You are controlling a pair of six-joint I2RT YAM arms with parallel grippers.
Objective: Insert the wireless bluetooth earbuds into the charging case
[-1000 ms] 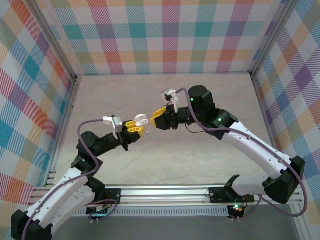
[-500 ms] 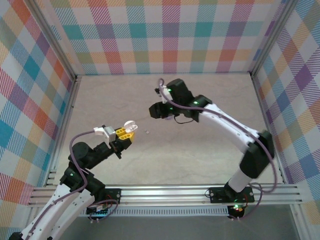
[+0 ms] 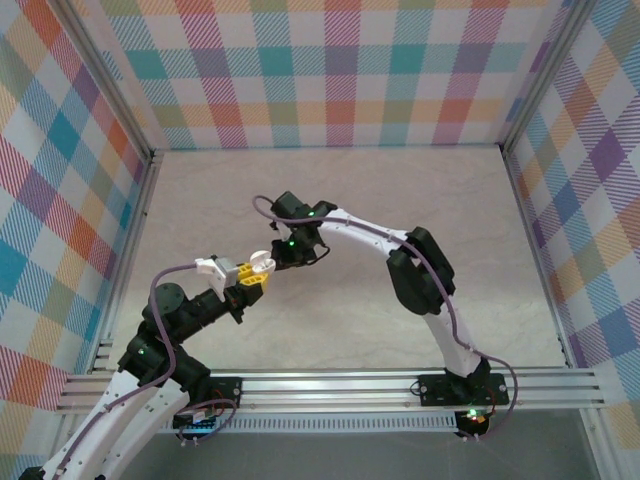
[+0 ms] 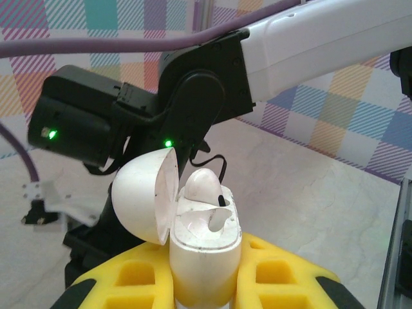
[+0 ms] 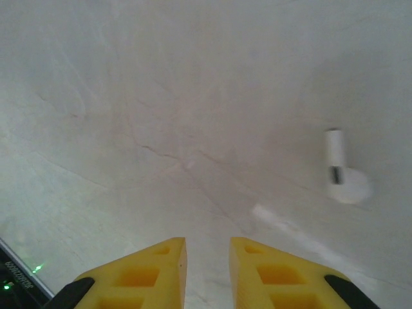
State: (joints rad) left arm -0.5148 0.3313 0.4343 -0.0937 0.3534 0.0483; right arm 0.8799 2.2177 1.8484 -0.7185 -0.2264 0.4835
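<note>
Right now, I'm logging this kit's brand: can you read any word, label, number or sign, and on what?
None can be read.
The charging case and the loose earbud bear no lettering I can see.
Tiny white marks on a dark strip are too blurred to read.

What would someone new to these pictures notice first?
First, the open white charging case, pinched in the left gripper above the table, one white earbud seated and the neighbouring slot empty. Then the right arm arched across toward it, and a loose white earbud lying on the pale table ahead of the right gripper, its fingers slightly parted and empty.
</note>
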